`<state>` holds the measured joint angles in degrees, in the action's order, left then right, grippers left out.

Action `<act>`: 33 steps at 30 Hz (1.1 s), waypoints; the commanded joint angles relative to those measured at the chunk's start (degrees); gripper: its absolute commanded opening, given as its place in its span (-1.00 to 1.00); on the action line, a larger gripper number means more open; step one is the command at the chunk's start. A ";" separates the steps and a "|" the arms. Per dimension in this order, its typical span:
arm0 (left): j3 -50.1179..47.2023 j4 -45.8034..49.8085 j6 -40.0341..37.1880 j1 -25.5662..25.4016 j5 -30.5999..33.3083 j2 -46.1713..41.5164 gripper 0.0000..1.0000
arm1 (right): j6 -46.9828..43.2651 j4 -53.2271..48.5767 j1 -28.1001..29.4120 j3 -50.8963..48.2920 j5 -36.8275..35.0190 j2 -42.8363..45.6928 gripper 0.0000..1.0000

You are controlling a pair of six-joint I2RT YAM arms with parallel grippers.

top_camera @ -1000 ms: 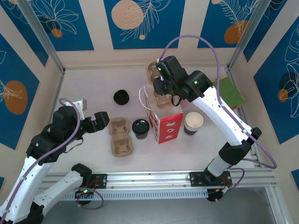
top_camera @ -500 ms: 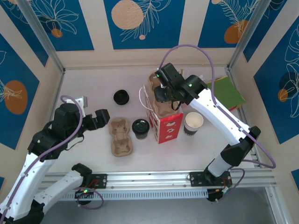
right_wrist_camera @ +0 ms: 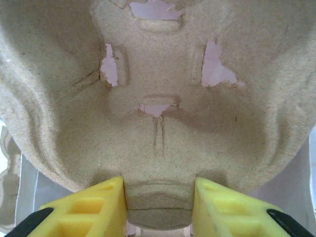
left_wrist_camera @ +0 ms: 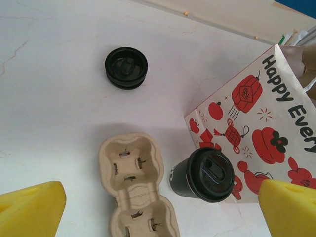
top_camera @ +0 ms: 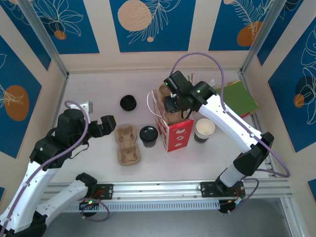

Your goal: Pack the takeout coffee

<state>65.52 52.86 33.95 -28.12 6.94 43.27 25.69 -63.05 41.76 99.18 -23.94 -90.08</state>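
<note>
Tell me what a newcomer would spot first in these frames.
The right gripper is clamped on a pulp carrier, holding it at the open top of the red-and-white bag mid-table. Just left of the bag stands the coffee with its black lid, and a second carrier lies flat beside it. The left gripper hangs wide open to the left of that carrier, holding nothing.

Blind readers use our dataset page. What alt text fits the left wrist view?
A lidded takeout coffee stands on a white table beside a printed paper bag, a pulp cup carrier on its other side and a loose black lid beyond. The open left tool's yellow fingertips frame the bottom corners.
</note>
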 commanded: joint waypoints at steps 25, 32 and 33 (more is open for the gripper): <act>-0.55 -0.65 -1.22 0.51 1.50 -0.81 1.00 | 2.15 -12.88 -2.41 5.90 5.28 -10.88 -0.32; -0.67 -0.65 -1.19 0.46 1.67 -0.83 1.00 | 1.78 -15.49 -3.52 7.51 6.66 -13.25 -0.32; -0.76 -0.65 -1.17 0.49 1.75 -0.82 1.00 | 1.74 -15.82 -3.59 7.74 6.80 -13.59 -0.32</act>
<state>65.28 52.84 33.93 -28.12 7.64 43.18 27.11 -75.77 38.52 104.71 -19.05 -102.83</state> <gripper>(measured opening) 0.998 0.340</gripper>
